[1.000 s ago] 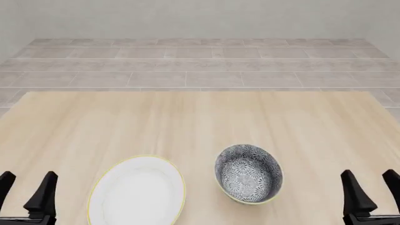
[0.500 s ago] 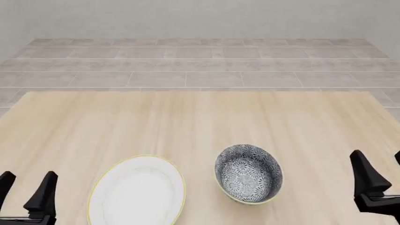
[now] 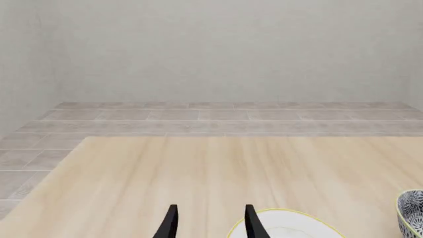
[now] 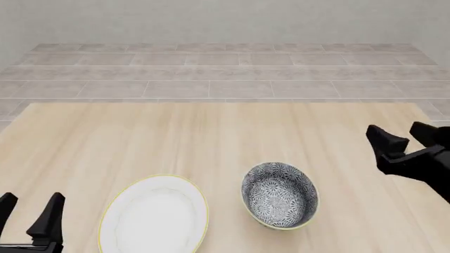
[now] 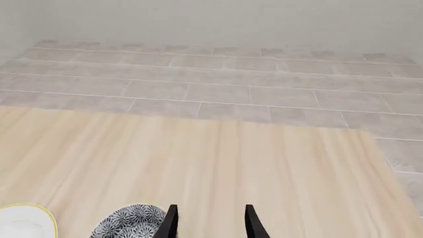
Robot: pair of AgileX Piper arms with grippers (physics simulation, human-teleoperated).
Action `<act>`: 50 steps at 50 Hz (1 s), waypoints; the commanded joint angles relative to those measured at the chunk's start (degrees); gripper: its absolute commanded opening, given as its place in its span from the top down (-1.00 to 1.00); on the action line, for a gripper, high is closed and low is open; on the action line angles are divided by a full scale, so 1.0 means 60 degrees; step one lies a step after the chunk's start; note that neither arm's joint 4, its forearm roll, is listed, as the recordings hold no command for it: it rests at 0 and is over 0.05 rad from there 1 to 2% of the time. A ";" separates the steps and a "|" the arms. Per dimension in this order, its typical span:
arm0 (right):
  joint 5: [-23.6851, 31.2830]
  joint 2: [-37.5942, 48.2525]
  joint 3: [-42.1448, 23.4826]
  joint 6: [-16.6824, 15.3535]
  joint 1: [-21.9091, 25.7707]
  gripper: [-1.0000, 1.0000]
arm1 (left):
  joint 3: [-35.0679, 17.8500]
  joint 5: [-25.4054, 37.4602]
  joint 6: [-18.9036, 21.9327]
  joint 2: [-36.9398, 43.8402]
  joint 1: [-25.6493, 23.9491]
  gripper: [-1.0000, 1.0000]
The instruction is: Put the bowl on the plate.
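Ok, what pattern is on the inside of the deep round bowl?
A dense dark grey-and-white floral print on the deep round bowl, clearest in the front view.

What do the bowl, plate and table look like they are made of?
Bowl: probably glazed ceramic, going by its dense grey-and-white floral print and thin yellowish rim. Plate: likely glazed ceramic or porcelain, plain white and smooth with a gold-yellow edge. Table: pale wood or wood-look laminate, with long grain streaks and a matte finish. As renders, they leave the materials open.

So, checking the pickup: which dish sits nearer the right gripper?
The patterned bowl; the white plate lies farther left of the right gripper.
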 commanded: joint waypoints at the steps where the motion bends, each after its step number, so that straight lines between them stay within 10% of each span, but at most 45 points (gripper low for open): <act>1: 0.0359 0.1656 -0.0999 0.0854 0.0735 -1.00 | 0.0000 0.0000 0.0000 0.0000 0.0000 -1.00; 50: -0.0632 0.4283 -0.0349 0.1024 0.1648 -1.00 | 0.0000 0.0000 0.0000 0.0000 0.0000 -1.00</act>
